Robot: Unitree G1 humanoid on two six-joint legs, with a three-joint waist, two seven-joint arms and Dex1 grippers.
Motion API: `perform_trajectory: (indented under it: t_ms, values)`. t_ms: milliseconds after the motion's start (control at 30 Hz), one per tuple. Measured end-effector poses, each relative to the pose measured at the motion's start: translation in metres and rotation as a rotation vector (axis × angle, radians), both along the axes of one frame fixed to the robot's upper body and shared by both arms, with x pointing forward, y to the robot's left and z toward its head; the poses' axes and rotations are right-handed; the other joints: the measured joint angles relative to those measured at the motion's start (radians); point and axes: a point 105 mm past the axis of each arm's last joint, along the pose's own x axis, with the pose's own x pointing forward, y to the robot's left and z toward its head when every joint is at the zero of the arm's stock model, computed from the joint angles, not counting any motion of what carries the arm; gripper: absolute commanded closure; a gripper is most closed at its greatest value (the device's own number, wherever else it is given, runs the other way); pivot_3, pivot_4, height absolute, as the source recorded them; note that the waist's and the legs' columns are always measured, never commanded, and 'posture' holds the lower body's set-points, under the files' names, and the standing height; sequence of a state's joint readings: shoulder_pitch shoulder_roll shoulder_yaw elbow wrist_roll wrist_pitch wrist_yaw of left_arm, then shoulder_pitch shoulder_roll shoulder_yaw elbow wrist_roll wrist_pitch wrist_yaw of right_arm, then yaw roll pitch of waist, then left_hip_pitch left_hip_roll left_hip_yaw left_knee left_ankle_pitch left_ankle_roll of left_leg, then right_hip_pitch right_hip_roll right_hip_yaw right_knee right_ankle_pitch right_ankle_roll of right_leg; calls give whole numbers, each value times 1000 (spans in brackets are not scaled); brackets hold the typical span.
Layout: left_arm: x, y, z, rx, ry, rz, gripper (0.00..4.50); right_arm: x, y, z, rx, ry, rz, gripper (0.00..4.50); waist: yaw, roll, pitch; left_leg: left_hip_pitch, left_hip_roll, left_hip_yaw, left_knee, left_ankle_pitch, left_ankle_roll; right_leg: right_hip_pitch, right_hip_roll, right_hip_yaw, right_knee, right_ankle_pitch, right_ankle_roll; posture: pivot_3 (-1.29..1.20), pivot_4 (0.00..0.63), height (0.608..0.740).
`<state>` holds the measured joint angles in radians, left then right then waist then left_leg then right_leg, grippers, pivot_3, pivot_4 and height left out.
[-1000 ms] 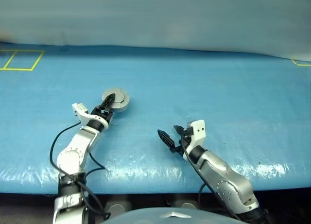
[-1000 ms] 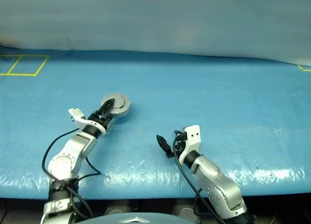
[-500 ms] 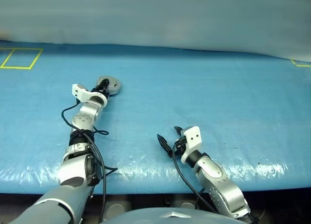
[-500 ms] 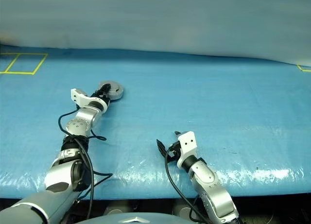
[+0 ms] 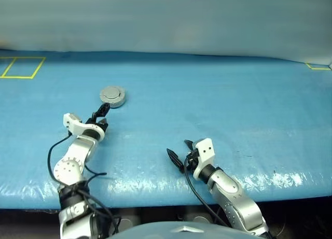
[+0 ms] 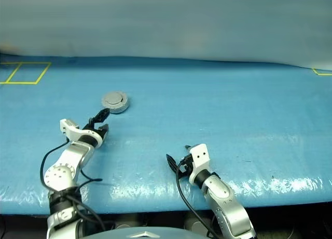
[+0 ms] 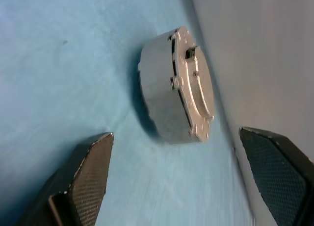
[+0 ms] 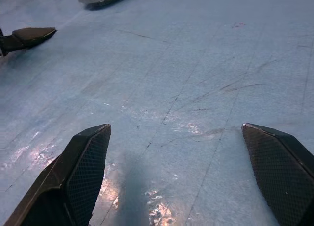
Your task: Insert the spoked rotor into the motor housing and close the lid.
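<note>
- Sitting closed on the blue table (image 5: pixel 218 94), the motor housing (image 5: pixel 112 96) carries the lid (image 7: pixel 196 91) on top.
- Left gripper (image 5: pixel 100 114) hangs just short of it, jaws wide, empty.
- Right gripper (image 5: pixel 179 155) waits apart, jaws spread, empty.
- Best move, I'd say: draw straight away without nudging the assembly.

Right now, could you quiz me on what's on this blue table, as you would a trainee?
1. True or false: the left end effector grips the lid.
2. The lid sits: A) closed on the motor housing, B) flat on the table beside it, C) in the right end effector.
3. Fill in: both end effectors stand ____.

Key: 1 false, it is open and apart from it. 2 A. 3 open.
</note>
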<state>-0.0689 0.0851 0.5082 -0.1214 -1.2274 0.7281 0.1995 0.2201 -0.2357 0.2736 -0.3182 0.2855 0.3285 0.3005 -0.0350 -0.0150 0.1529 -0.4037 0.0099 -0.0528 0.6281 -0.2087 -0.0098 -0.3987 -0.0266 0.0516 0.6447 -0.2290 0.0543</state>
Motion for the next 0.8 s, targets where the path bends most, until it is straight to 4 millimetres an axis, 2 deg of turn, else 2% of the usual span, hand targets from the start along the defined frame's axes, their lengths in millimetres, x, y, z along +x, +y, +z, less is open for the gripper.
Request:
perform_trajectory:
  t_ms: [67, 100, 200, 333, 500, 633, 733, 800]
  values:
    - [-25, -2, -5, 82, 30, -39, 7, 0, 0, -1, 1, 10, 9, 0, 1, 0, 0, 8, 1, 0, 0, -1, -1, 4, -1, 1, 0, -1, 0, 0, 150, 740]
    - [-37, -4, -6, 196, 44, -86, 7, 1, 1, 1, 8, 5, 19, 0, -1, 0, 0, 10, 1, 0, 0, -5, -7, 2, -1, 1, -1, -1, -1, 0, 150, 740]
    - [-56, -3, -8, 523, 42, -168, 7, 7, 3, 6, 21, -18, 33, 0, -4, 1, 0, 10, 5, 0, 0, -5, -8, 0, -5, 4, -2, -1, -1, 0, 150, 740]
    - [-71, -13, -13, 806, -50, -205, 7, 15, 1, 11, 26, -59, 24, 0, 0, -3, 0, 1, 4, 6, 0, -6, -6, -10, -16, 2, -3, -1, -1, 0, 150, 740]
    - [-67, -31, -3, 1061, -226, -261, 7, 22, 2, 19, 17, -132, 1, 0, 16, -3, -1, -9, 1, 9, 0, -3, 5, -15, -13, -2, -1, 1, 0, 0, 150, 740]
    - [-63, -39, -11, 1162, -263, -297, 7, 21, -4, 14, -35, -140, -16, 0, 22, -3, -1, -10, -1, 10, -1, -6, 5, -16, -11, -3, -2, 3, -4, 0, 150, 740]
    - [-62, -44, -18, 1175, -263, -323, 7, 16, -11, 7, -72, -120, -42, 0, 21, -3, -1, -10, -1, 10, 0, -7, 5, -16, -10, -3, -2, 0, 0, 0, 150, 740]
    - [-60, -48, -19, 1186, -273, -344, 0, 13, -16, 3, -88, -109, -55, 385, 21, -3, -1, -10, 0, 11, 0, -7, 5, -15, -9, -3, -2, 0, 0, 0, 150, 740]
